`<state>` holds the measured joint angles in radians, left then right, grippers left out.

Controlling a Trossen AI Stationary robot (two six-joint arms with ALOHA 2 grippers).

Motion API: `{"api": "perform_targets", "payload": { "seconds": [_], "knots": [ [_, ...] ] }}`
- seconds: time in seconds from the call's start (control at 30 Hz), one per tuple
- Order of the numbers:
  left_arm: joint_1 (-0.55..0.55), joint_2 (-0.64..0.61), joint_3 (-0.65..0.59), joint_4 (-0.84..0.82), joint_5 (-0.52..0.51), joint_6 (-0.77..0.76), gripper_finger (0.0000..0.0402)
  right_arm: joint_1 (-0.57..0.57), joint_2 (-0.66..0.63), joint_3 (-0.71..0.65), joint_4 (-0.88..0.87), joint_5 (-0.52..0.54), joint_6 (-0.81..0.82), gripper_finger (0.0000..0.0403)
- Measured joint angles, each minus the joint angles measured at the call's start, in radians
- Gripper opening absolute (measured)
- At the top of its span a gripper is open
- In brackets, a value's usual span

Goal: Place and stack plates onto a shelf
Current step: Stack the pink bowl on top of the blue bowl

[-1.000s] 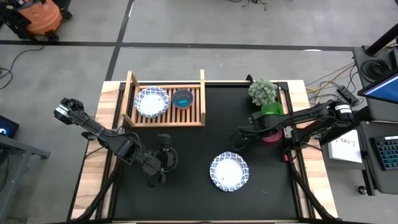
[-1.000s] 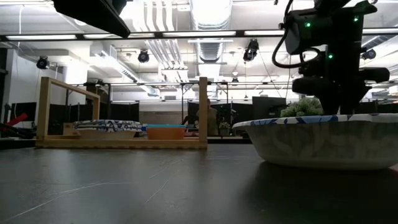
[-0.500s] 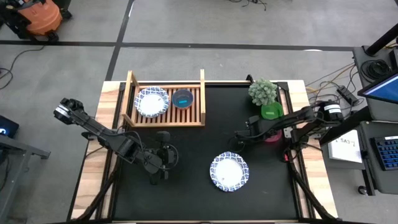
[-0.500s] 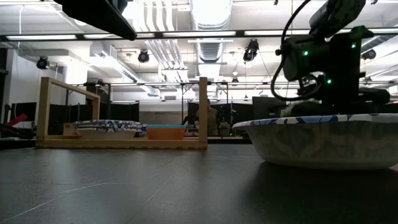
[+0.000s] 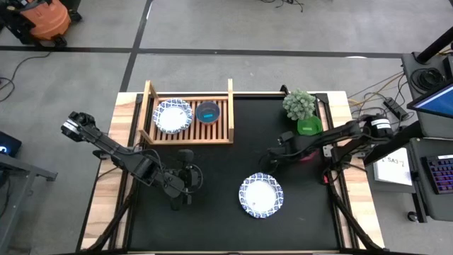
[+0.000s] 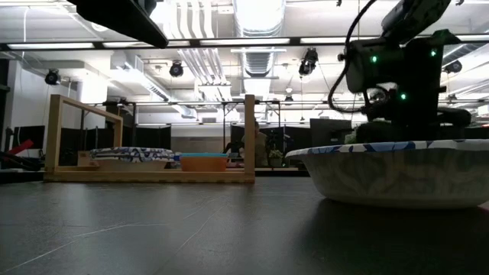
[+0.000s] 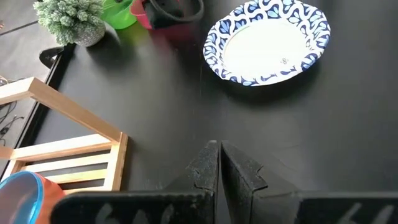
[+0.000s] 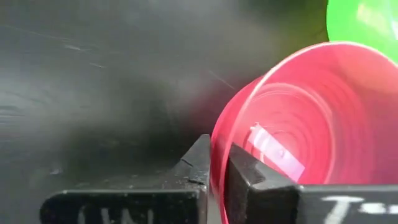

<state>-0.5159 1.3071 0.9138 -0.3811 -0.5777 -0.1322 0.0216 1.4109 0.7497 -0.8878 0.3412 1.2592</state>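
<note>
1. If taken by the rim, loose plate [image 5: 261,196] likely light and a bit flexible; looks like thin disposable stock with a fluted blue edge, so judged easy to bend or crease under a hard pinch.
2. Probably not slippery; matte-looking white centre, shallow raised wall seen in the low view [image 6: 397,174].
3. Best hold, as a guess: pinch across the raised rim, one finger inside and one outside, on the side facing the arm; flat centre offers nothing to grab.
4. Sits flat on the bench [image 5: 226,212], close to the near edge, right of the middle, nothing on it.
5. Second plate [image 5: 173,115] already on the shelf [image 5: 188,137] at the far left corner of the bench, beside an orange bowl [image 5: 208,112] on the same slats.
6. Right jaws: closed tight on the rim of a red bowl [image 8: 298,143], not on a plate; located toward the right edge, next to a green bowl [image 5: 309,126] and a small plant [image 5: 299,105].
7. Loose plate near these right jaws but apart, lying between them and the near edge; no contact.
8. Left jaws: fully closed, empty, well above the bench left of the middle; loose plate [image 7: 267,40] well apart ahead of them, toward the right edge.
</note>
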Motion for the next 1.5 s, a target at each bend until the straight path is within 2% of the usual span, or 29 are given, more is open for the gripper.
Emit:
{"api": "perform_targets", "payload": {
  "seconds": [0.27, 0.47, 0.57, 0.87, 1.07, 1.3, 1.5],
  "knots": [
    [0.001, 0.000, 0.000, 0.001, 0.000, 0.000, 0.0000, 0.012, -0.080, 0.097, 0.025, 0.085, -0.161, 0.0009],
    [0.001, 0.000, 0.000, 0.002, -0.001, 0.005, 0.0000, 0.059, -0.114, 0.191, 0.140, 0.157, -0.363, 0.0009],
    [0.001, 0.000, 0.000, 0.004, -0.007, 0.008, 0.0002, 0.085, -0.116, 0.249, 0.173, 0.191, -0.454, 0.0009],
    [0.001, 0.000, 0.000, 0.003, -0.008, 0.010, 0.0002, 0.152, -0.112, 0.393, 0.190, 0.204, -0.617, 0.0009],
    [0.001, 0.000, 0.000, -0.002, -0.009, 0.012, 0.0002, 0.180, -0.112, 0.455, 0.215, 0.294, -0.718, 0.0009],
    [-0.005, -0.026, 0.000, -0.074, -0.010, 0.042, 0.0002, 0.177, -0.112, 0.489, 0.455, 0.298, -0.989, 0.0009],
    [-0.007, -0.092, -0.021, -0.114, -0.016, 0.049, 0.0002, 0.151, -0.107, 0.534, 0.636, 0.221, -1.192, 0.0009]
  ]
}}
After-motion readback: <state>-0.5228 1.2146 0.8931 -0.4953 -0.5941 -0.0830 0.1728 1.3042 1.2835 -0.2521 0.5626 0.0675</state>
